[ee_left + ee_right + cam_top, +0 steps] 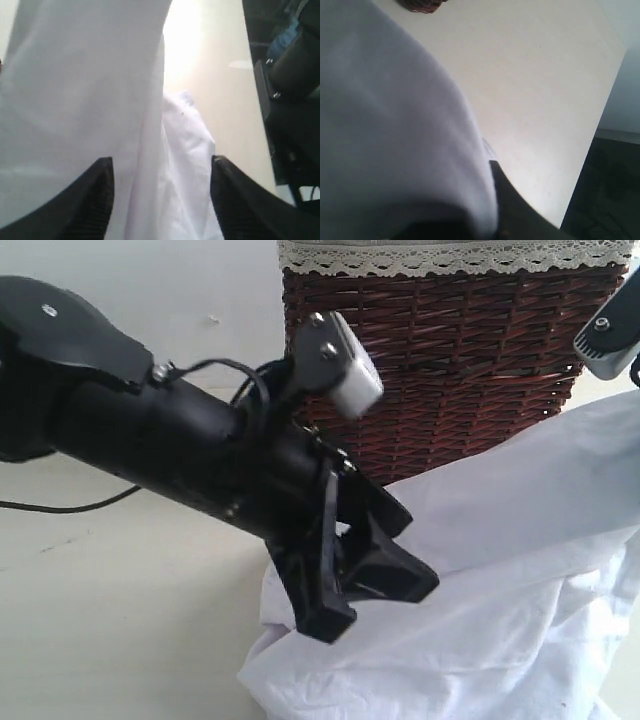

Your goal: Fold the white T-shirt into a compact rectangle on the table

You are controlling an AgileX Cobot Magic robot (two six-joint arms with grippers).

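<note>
Before dark brown wicker basket, on pale cream table: soft white cotton T-shirt heaped, crumpled, right side lifted. Judged early: spreading out, no fold made. Black left gripper angled down over heap, released, cloth loose between jaws. Right gripper clenched, seemingly on shirt. Next: grasp edge, pull flat.

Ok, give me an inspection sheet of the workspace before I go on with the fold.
Surface: pale table, flat.
Job's things: white shirt crumpled in a heap, not folded, its right side lifted.
Clutter: brown wicker basket with lace-edged liner, behind the shirt.
Tools: left tool open, shirt cloth between its fingers; right tool shut, apparently gripping the cloth draped over it.
Cables: black cable hanging from the left arm.
Surroundings: white wall behind; dark floor past the table edge.
</note>
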